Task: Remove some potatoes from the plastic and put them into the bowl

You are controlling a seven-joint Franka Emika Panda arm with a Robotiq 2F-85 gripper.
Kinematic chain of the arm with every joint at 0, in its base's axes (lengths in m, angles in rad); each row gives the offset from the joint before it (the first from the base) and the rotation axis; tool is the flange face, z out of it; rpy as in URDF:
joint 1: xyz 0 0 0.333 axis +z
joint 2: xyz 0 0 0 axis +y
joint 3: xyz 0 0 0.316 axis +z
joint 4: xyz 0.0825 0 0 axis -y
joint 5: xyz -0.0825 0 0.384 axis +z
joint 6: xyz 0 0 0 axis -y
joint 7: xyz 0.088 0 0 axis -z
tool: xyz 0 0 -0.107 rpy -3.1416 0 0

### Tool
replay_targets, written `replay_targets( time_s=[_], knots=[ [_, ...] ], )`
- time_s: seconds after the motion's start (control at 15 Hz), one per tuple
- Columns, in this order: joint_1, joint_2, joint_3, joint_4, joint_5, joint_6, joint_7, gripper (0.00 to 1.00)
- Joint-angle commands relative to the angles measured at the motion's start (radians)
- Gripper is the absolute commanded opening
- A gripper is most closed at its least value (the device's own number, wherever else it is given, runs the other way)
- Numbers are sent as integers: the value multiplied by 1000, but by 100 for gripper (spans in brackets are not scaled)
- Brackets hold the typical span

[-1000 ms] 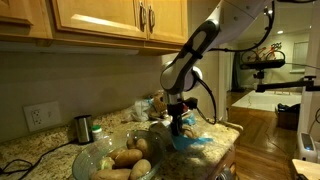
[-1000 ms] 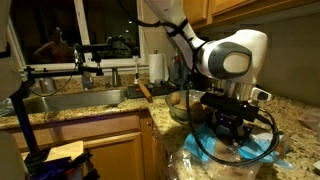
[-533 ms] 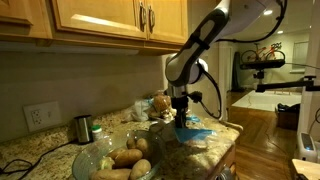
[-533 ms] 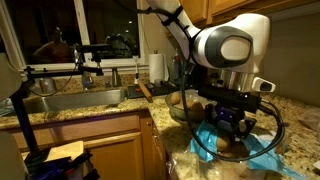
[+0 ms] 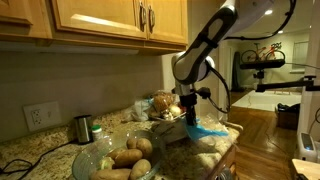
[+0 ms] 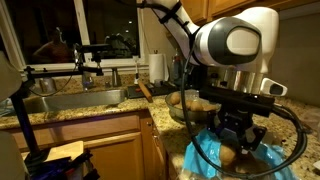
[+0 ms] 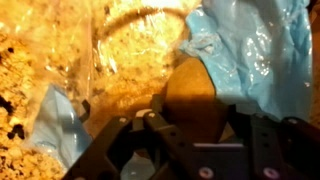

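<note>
Counter [image 5: 35, 150]: potato [image 7: 190, 88] (apparently) at end effector [image 7: 190, 122]

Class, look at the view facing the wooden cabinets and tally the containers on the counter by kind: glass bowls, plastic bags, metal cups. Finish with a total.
Glass bowl: 1
Plastic bags: 2
Metal cup: 1
Total: 4

The crinkled blue-and-clear plastic bag [image 5: 207, 131] lies directly beneath the pincer [image 5: 190, 115], with a tan oval potato [image 7: 190, 92] inside it held between the pincer's jaws. The wide clear glass bowl [image 5: 92, 152], holding more potatoes [image 5: 127, 157], stands well aside of the pincer.
</note>
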State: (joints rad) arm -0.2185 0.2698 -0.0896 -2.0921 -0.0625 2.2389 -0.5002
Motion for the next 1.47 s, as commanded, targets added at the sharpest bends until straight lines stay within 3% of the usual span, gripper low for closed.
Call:
replay_targets(
  time_s=[0.0, 0.47, 1.4],
  knots=[
    [6, -43, -42, -55, -88, -30, 57, 39],
    [12, -45, -74, -52, -208, -9, 112, 39],
    [89, -111, -28, 31, -306, 12, 118, 39]
  ],
)
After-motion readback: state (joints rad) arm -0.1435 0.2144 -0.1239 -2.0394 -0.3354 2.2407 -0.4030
